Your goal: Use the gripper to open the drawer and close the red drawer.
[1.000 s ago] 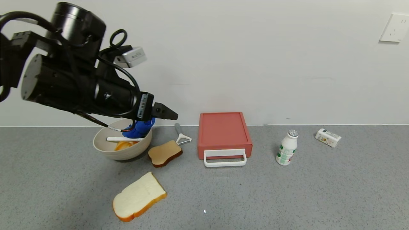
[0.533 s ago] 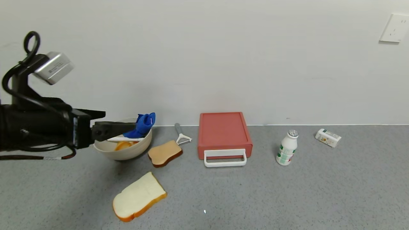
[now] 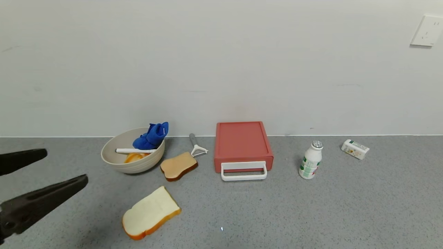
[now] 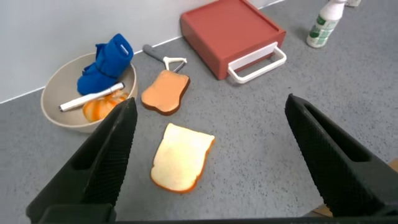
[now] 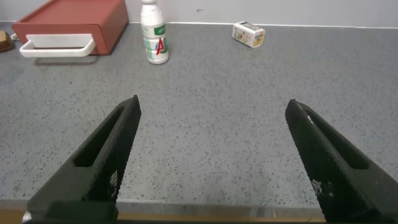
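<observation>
Pincer [image 3: 65,166] spread wide, low at left.

- Left gripper [image 4: 208,155] spread wide, black fingers [image 4: 102,162] framing the scene above the grey counter [image 4: 249,149].
- White bread slice [image 4: 180,155] lying flat between the fingers.
- Toast slice [image 4: 164,92] beyond it, just beside the peeler [image 4: 166,60].
- Beige bowl [image 4: 56,112] holding blue cloth [image 4: 107,57] (plus a white pen and something orange).
- Red drawer [image 4: 231,34] pushed in, white handle [image 4: 257,61] facing forward.
- Bottle [image 4: 324,23] near the edge.
</observation>
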